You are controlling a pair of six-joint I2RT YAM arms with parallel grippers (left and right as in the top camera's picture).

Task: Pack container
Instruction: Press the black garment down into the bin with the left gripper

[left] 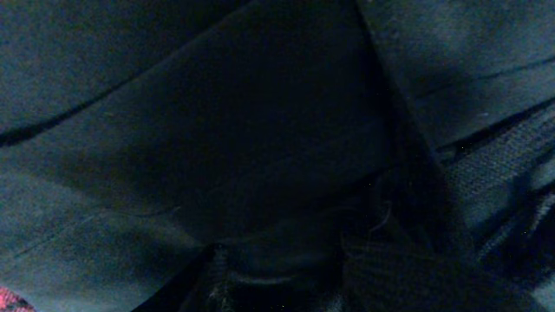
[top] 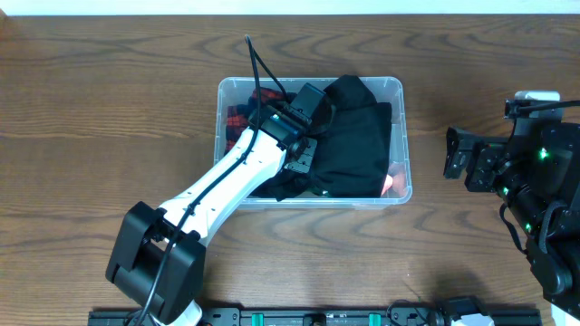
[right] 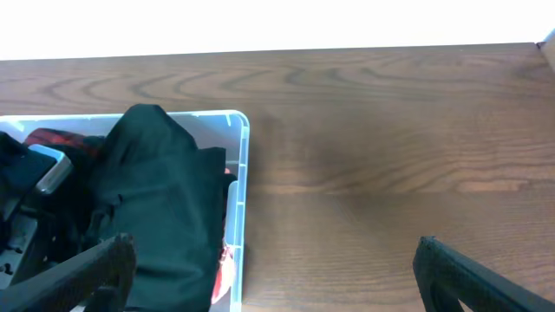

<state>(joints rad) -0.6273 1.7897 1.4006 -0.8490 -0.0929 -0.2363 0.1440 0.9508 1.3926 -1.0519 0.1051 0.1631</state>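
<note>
The left gripper (top: 305,156) rests on clothes (top: 358,136) inside the container (top: 404,136); the right gripper (top: 456,154) is well apart, rightward.

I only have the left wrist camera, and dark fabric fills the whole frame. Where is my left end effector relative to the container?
Observer: The left end effector is inside the container, with its tips buried against the black garment. I cannot tell whether it is open or shut.
Operator: Is anything else in the tub?
Observer: Yes, a red-and-black cloth shows at the tub's left end, beside your arm.
Operator: Where is the right arm?
Observer: The right end effector is outside the tub, to its right over the table. Its fingers are spread open and hold nothing.
</note>
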